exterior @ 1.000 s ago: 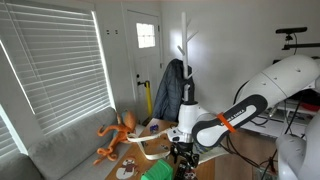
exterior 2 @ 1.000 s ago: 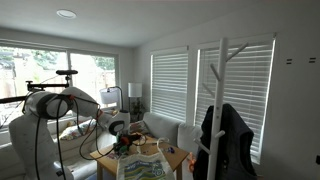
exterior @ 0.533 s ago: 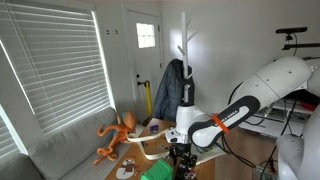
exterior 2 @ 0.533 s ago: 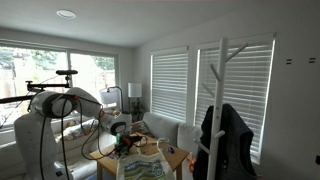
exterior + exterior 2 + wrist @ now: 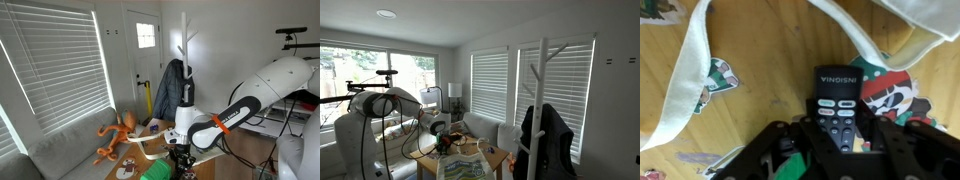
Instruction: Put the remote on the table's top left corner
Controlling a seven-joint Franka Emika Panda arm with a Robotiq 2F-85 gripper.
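Note:
In the wrist view a black remote (image 5: pixel 836 100) with grey buttons lies lengthwise on the brown wooden table (image 5: pixel 770 60). Its lower half sits between the black fingers of my gripper (image 5: pixel 837 135), which is shut on it. The remote rests partly on a Santa-like sticker (image 5: pixel 890 95). In both exterior views the gripper (image 5: pixel 180 152) (image 5: pixel 442 143) is down at the cluttered table top (image 5: pixel 128 160), and the remote itself is too small to make out there.
A white fabric strap (image 5: pixel 690 70) curves across the table beside the remote. An orange plush toy (image 5: pixel 115 135) and a green object (image 5: pixel 155 172) lie near the gripper. A sofa (image 5: pixel 60 150) and a white coat rack (image 5: pixel 183 60) stand behind the table.
The jaws have shut around the remote. The arm has barely shifted.

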